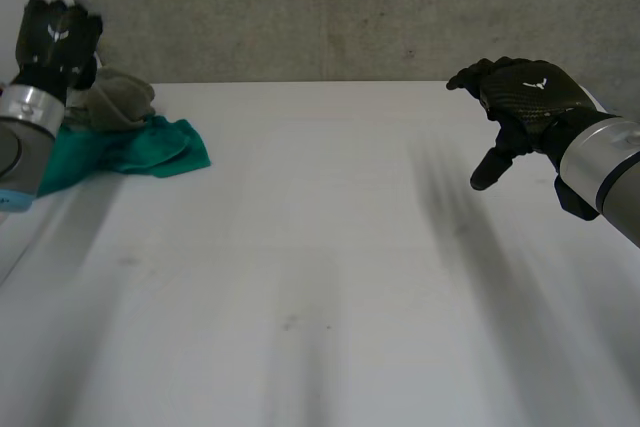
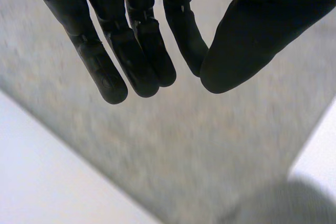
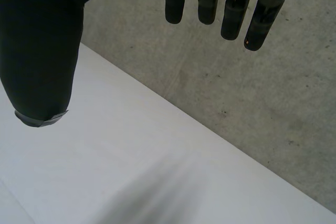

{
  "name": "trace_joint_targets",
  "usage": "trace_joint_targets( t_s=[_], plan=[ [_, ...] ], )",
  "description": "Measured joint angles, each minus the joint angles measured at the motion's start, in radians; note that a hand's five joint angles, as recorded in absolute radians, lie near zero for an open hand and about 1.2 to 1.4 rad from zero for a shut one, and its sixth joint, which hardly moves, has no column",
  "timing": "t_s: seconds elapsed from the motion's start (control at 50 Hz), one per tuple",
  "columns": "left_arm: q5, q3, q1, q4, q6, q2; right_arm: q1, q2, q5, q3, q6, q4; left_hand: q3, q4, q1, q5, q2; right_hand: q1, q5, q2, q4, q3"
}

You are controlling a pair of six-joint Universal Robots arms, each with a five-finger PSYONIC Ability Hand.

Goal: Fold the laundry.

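Laundry sits heaped just below the left hand, which hangs over it with fingers straight and nothing in them. The heap is a grey-green cloth lying on a teal cloth, at the far left of the surface. The right hand hovers well apart at the right, relaxed and empty too. Coming straight down, the left hand would probably catch both cloths together and tangle the fold. A sideways sweep might push the heap off the nearby edge.
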Motion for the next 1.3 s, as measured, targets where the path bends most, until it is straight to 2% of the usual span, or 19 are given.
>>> trace_joint_targets(
  t_s=[0.02,0.08,0.1,0.14,0.16,0.18,0.2,0.34,0.4,0.5,0.68,0.78,0.9,0.96,0.98,1.02,1.14,1.24,1.3],
  plan=[
    [0.007,-0.054,-0.024,0.016,-0.032,0.076,0.002,-0.002,0.0,0.0,0.0,0.0,0.0,0.0,0.0,0.0,0.0,0.0,0.0,0.0,0.0,0.0],
    [0.02,-0.084,-0.041,0.022,-0.079,0.131,0.007,-0.005,0.001,-0.001,0.0,0.001,-0.09,-0.081,-0.071,-0.051,-0.093,0.0,0.0,0.0,0.0,0.0],
    [0.024,-0.084,-0.044,0.021,-0.091,0.135,0.01,-0.006,0.002,-0.001,0.0,0.001,-0.169,-0.176,-0.171,-0.136,-0.173,0.0,0.0,0.0,0.0,0.0],
    [0.042,-0.065,-0.043,0.005,-0.121,0.117,0.016,-0.008,0.002,-0.001,0.0,0.001,-0.504,-0.517,-0.569,-0.472,-0.516,0.0,0.0,0.0,0.0,0.0],
    [0.046,-0.058,-0.041,-0.001,-0.125,0.109,0.017,-0.008,0.002,0.0,0.0,0.001,-0.504,-0.517,-0.569,-0.472,-0.516,0.0,0.0,0.0,0.0,0.0],
    [0.049,-0.05,-0.038,-0.007,-0.128,0.1,0.018,-0.008,0.002,-0.001,0.0,0.001,-0.729,-0.746,-0.82,-0.701,-0.744,0.0,0.0,0.0,0.0,0.0],
    [0.064,-0.012,-0.024,-0.038,-0.137,0.054,0.021,-0.009,0.002,-0.001,0.0,0.001,-0.919,-0.928,-0.963,-0.877,-0.931,0.0,0.0,0.0,0.0,0.0],
    [0.096,0.139,0.04,-0.165,-0.115,-0.126,0.021,-0.009,0.002,-0.003,-0.001,0.0,-0.98,-0.997,-0.977,-0.933,-0.993,0.0,0.0,0.0,0.0,0.0],
    [0.104,0.161,0.049,-0.178,-0.107,-0.152,0.02,-0.008,0.001,-0.004,-0.001,0.0,-0.98,-0.997,-0.977,-0.933,-0.993,0.0,0.0,0.0,0.0,0.0],
    [0.144,0.252,0.08,-0.201,-0.079,-0.255,0.018,0.002,0.001,-0.005,-0.002,-0.002,-0.977,-0.993,-0.973,-0.932,-0.99,0.0,0.0,0.0,0.0,0.0],
    [0.174,0.428,0.099,-0.195,-0.075,-0.4,0.019,0.033,0.001,-0.002,-0.02,-0.002,-0.727,-0.736,-0.694,-0.689,-0.732,0.0,0.0,0.0,0.0,0.0],
    [0.18,0.517,0.102,-0.193,-0.076,-0.466,0.018,0.043,0.001,-0.003,-0.029,-0.003,-0.644,-0.648,-0.612,-0.606,-0.65,0.0,0.0,0.0,0.0,0.0],
    [0.181,0.575,0.104,-0.192,-0.075,-0.514,0.017,0.048,0.001,-0.005,-0.031,-0.006,-0.433,-0.44,-0.396,-0.403,-0.437,0.0,0.0,0.0,0.0,0.0],
    [0.18,0.587,0.104,-0.191,-0.072,-0.527,0.016,0.055,0.001,-0.005,-0.031,-0.008,-0.135,-0.148,-0.084,-0.112,-0.135,0.0,0.0,0.0,0.0,0.0],
    [0.179,0.584,0.104,-0.191,-0.068,-0.527,0.016,0.057,0.002,-0.005,-0.031,-0.01,-0.135,-0.148,-0.084,-0.112,-0.135,0.0,0.0,0.0,0.0,0.0],
    [0.174,0.565,0.103,-0.186,-0.054,-0.515,0.015,0.06,0.002,-0.006,-0.031,-0.012,-0.021,-0.01,-0.017,-0.009,-0.014,0.0,0.0,0.0,0.0,0.0],
    [0.161,0.407,0.091,-0.123,-0.001,-0.377,0.015,0.065,0.003,-0.006,-0.03,-0.014,-0.005,0.0,-0.017,-0.009,-0.007,0.0,0.0,0.0,0.0,0.0],
    [0.143,0.148,0.021,0.005,-0.012,-0.112,0.015,0.06,0.005,-0.008,-0.029,-0.014,0.0,0.004,-0.017,-0.009,-0.004,0.0,0.0,0.0,0.0,0.0],
    [0.135,0.046,-0.026,0.033,-0.048,0.001,0.016,0.055,0.006,-0.01,-0.029,-0.014,0.0,0.004,-0.017,-0.009,-0.004,0.0,0.0,0.0,0.0,0.0]
  ],
)
